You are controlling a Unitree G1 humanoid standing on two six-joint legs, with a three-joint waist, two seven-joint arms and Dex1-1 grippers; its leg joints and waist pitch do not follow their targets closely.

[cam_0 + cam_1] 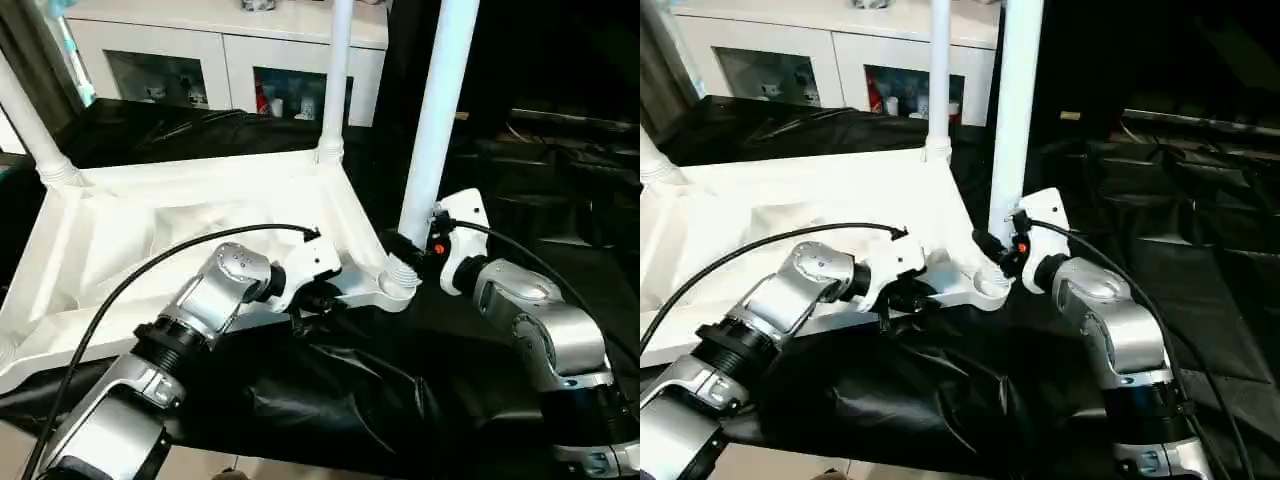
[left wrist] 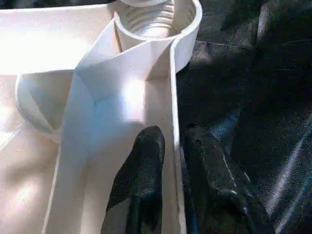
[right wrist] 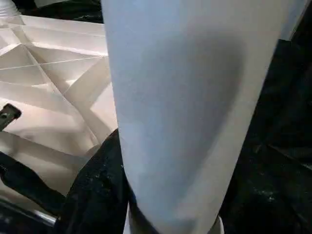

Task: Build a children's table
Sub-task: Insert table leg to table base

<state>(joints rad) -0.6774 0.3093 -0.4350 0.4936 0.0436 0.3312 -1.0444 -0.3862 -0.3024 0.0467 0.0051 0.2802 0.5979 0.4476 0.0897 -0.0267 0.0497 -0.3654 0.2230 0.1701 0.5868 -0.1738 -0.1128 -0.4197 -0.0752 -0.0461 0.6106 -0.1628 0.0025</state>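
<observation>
Item: white plastic tabletop point(image 1: 150, 235), children's table, lying upside down on the black sheeting point(image 1: 330, 390) of the big table, ribbed underside facing up. Its long axis ran from my left toward my right, its near long rim lying close to the sheeting's near edge.

Item: near-right corner socket point(image 1: 398, 280), round. A white tubular leg point(image 1: 437, 120) was held just above it, long axis close to vertical, tipped slightly to my right, its top passing out of the head views.

Item: far-right corner leg point(image 1: 336, 75), seated, upright, long axis vertical.

Item: far-left corner leg point(image 1: 25, 115), seated, leaning up and out to the left.

Item: my left gripper point(image 2: 171, 161), at the tabletop's near long rim, just left of the near-right socket. One black finger point(image 2: 139, 180) lay inside the rim wall, the other outside it against the sheeting, so I was pinching that thin wall between them.

Item: my right gripper point(image 1: 415, 250), at the foot of the near-right leg just above its socket. In the right wrist view a dark finger point(image 3: 97, 190) pressed the tube on one side, with black showing on the other side too; I was gripping the leg.

Item: white cabinet point(image 1: 230, 50) with glass doors, beyond the far edge of the big table.
</observation>
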